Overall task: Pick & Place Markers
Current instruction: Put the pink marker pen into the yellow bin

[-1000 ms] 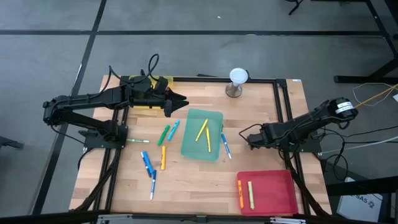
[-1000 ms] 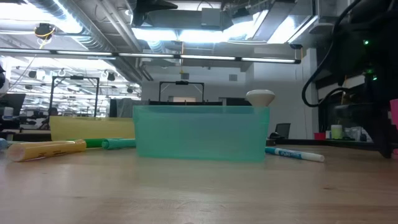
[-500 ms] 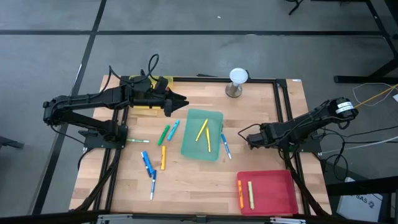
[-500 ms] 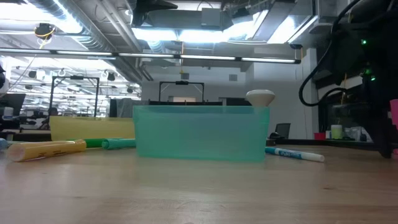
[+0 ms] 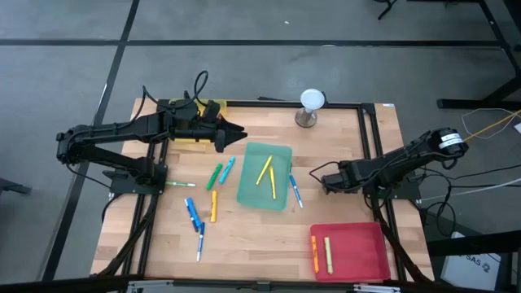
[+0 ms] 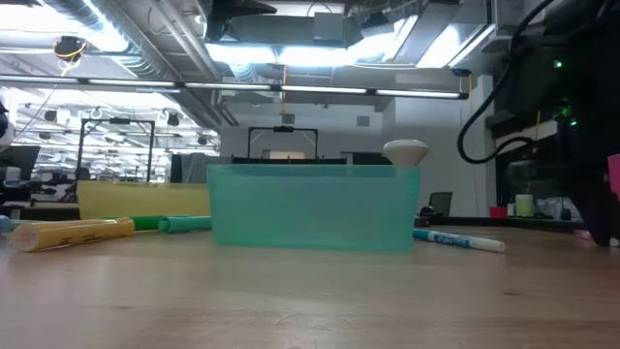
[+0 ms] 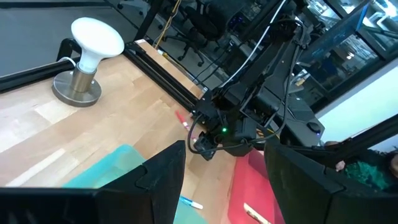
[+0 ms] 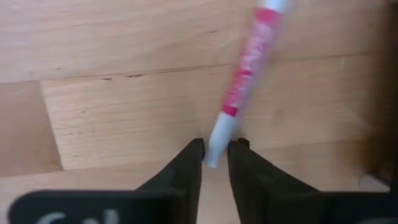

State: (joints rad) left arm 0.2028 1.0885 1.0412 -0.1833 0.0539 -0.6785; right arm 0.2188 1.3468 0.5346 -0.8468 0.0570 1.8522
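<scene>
A pink marker (image 8: 249, 68) with a white barrel lies on the wood at the table's right side. My right gripper (image 8: 214, 155) points down over it and is shut on one end; in the high view this gripper (image 5: 326, 181) stands right of the green tray (image 5: 281, 155). Green (image 5: 214, 176), teal (image 5: 226, 169), blue (image 5: 192, 213) and orange (image 5: 214, 206) markers lie left of that tray, and a blue-and-white one (image 5: 295, 191) lies right of it. My left gripper (image 5: 236, 130) hangs open above the far left, holding nothing. My right gripper pinches the pink marker's white end (image 8: 217, 140) between its two fingers (image 8: 189, 168). The fingers come from above, pointing down, and only that end reaches between them. The rest of the marker runs away from the fingers and lies on the table.
The green tray holds two yellow markers (image 5: 267, 171). A red tray (image 5: 362, 232) at the near right holds an orange and a yellow marker. A yellow tray (image 5: 213, 106) sits under the left arm, and a white-topped stand (image 5: 312, 106) is at the far edge. A black frame rail (image 5: 370, 138) runs beside my right gripper.
My right gripper has stayed over the same spot at the table's right, and its fingers have drawn together on the pink marker's end. Nothing else on the table has moved.
</scene>
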